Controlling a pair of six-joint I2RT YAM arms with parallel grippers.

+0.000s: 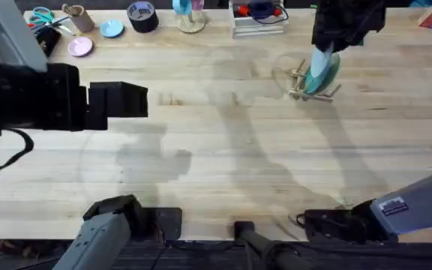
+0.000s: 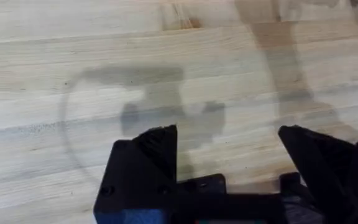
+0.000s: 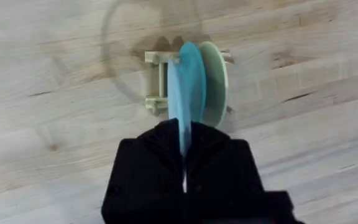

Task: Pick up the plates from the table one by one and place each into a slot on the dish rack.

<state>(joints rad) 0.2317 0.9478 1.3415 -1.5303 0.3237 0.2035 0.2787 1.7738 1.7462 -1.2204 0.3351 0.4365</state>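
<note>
From overhead, my right tool (image 1: pixel 328 46) is right of centre on the desk (image 1: pixel 223 150), sitting right over the dish rack (image 1: pixel 306 86). The sky blue plate (image 1: pixel 319 66) hangs on edge just above the rack with the teal plate (image 1: pixel 331 75) just beside it. My left tool (image 1: pixel 118 101) hangs over the bare left side.

Left wrist cam: my left tool (image 2: pixel 229 146) is spread wide with nothing in it, just wood grain below.

Right wrist cam: my right tool (image 3: pixel 185 152) is clenched on the sky blue plate's (image 3: pixel 185 81) rim, the plate upright above the pegs, teal plate (image 3: pixel 215 81) in the neighbouring slot.
</note>
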